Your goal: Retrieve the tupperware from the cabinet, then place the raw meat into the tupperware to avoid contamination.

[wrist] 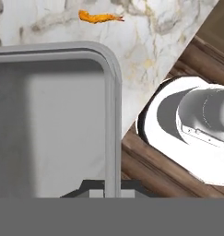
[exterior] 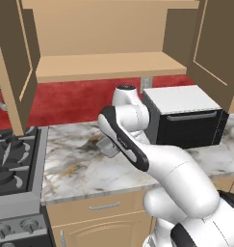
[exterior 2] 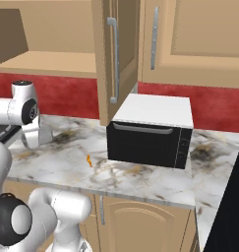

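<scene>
Above the counter (exterior: 80,164), the pincer (wrist: 111,186) pinches the light, stiff, thin-walled tupperware (wrist: 53,120) by its rim; the raw meat (wrist: 100,17) looks slippery.

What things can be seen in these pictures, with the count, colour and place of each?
Translucent grey shallow rectangular tupperware: one, held above the marble counter, its rim at the pincer.
Thin orange-red sliver of raw meat: one, on the counter, outside the tupperware.
Light-tan wooden wall cabinet: one, doors open, above the counter.
Black box appliance with white top: one, on the counter by the red wall.
Black gas stove: one, left of the counter.
White marble counter: one.
Pincer: one, dark, shut on the tupperware rim.
</scene>
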{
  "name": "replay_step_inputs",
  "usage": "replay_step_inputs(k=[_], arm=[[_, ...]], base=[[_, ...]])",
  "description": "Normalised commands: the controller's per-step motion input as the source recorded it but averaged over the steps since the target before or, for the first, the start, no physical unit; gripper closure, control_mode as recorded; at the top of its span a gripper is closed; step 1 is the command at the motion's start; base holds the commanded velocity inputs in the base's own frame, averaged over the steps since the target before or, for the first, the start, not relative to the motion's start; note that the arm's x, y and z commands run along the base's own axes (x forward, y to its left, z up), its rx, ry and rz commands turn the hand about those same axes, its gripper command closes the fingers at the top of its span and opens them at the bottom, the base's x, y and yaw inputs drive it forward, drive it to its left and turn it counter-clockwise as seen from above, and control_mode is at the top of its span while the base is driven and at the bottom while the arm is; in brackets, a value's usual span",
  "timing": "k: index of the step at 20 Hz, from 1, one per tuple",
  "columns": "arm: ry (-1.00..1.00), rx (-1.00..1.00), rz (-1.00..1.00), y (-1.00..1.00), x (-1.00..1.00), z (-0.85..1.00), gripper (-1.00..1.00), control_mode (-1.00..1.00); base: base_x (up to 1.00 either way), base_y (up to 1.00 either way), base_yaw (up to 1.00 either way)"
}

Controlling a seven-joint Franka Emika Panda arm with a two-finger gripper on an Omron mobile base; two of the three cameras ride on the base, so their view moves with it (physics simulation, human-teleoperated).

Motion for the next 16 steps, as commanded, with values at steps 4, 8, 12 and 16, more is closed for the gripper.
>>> replay_step_inputs(k=[4, 8, 12, 16], arm=[[0.07, -0.01, 0.02, -0.16, 0.52, -0.49, 1.0, -1.0], [0.01, -0.01, 0.04, -0.09, 0.54, -0.42, 1.0, -1.0], [0.02, -0.04, 0.01, -0.05, 0.42, -0.31, 1.0, -1.0], [0.02, -0.06, 0.0, 0.0, 0.48, -0.38, 1.0, -1.0]], base=[[0.0, 0.0, 0.0], [0.0, 0.0, 0.0], [0.0, 0.0, 0.0], [0.0, 0.0, 0.0]])
